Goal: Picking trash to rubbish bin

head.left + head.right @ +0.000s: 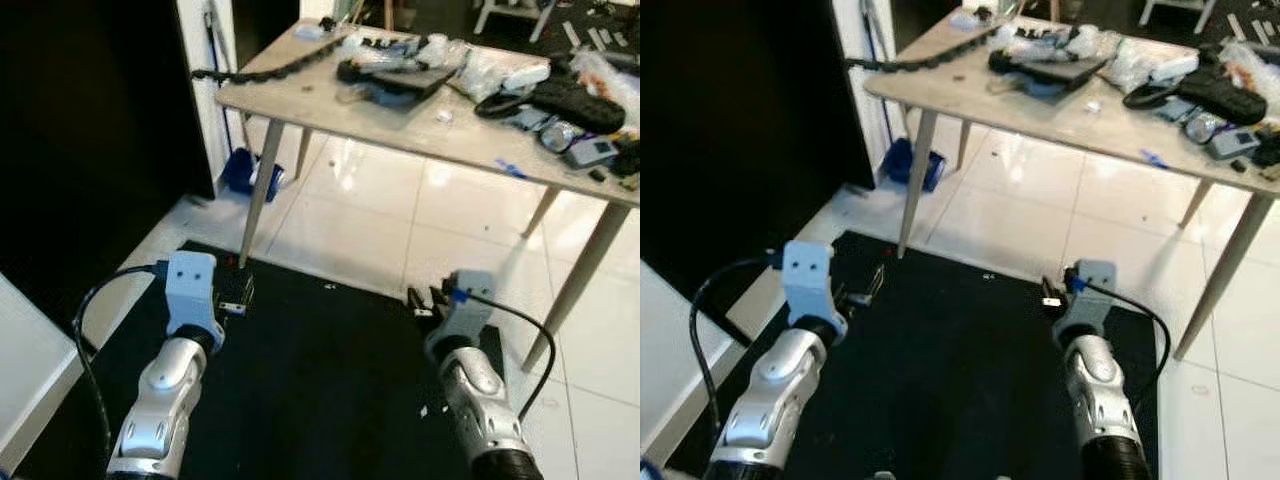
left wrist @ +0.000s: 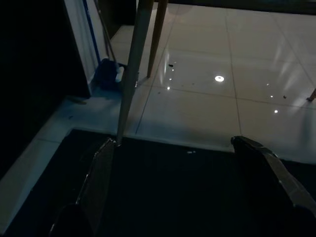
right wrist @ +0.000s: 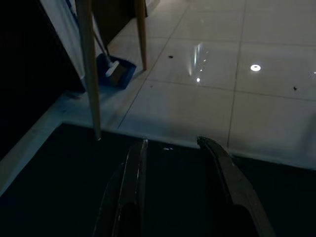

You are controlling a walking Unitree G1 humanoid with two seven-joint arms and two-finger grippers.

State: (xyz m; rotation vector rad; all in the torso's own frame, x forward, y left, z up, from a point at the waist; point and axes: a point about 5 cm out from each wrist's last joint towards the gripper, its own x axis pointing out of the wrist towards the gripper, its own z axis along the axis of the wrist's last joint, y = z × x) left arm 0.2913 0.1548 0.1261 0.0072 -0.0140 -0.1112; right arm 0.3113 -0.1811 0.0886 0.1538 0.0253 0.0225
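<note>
Holding left gripper [image 2: 173, 163] and right gripper [image 3: 175, 168] spread, empty, above the black mat [image 1: 320, 380]; searching for trash, likely small white scraps [image 1: 425, 410]; approaching slowly, avoiding the desk [image 1: 420, 110] leg.

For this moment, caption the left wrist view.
Left gripper, jaws open, above the black mat near a table leg.

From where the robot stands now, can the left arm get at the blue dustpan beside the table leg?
Probably not yet. The left end effector hangs open over the black mat, while the blue dustpan lies beyond the table leg against the wall. The leg stands partly between them; stepping forward should help.
</note>
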